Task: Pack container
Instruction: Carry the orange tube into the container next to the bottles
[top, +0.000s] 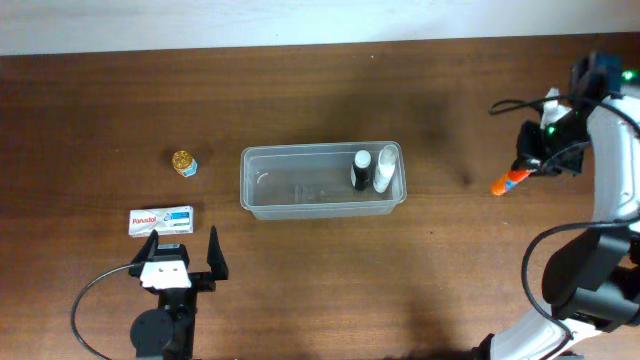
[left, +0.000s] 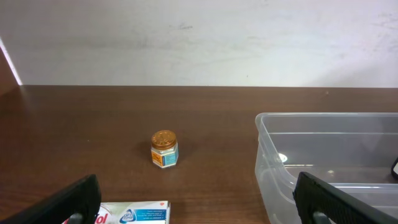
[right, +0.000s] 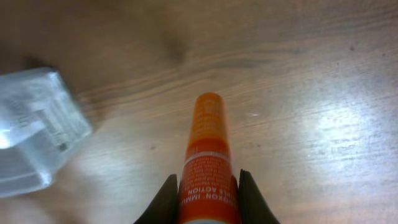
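The flat white box (top: 161, 221) lying toward the desk's near left corner is showing the red word "Panadol", and the orange tube (right: 208, 155) is carrying white capitals of which only "ACTION" is reading clearly. The container (top: 322, 180) is sitting open side up in the middle of the desk (top: 300, 90), its long axis running parallel to the far edge. 2 small bottles, 1 black (top: 360, 170) and 1 white (top: 385, 168), are standing upright at its right end. A little jar with a gold lid (top: 184, 162) is standing apart from the container, toward the left edge, its blue label too small to read. The right arm is bending up along the desk's right edge, and the right fingers (right: 163, 202) are pinching the tube from both sides, its free end pointing back toward the container. The left fingers (top: 150, 245) are hovering level by the near edge, just behind the box, spread wide, holding nothing and pointing toward the far edge.
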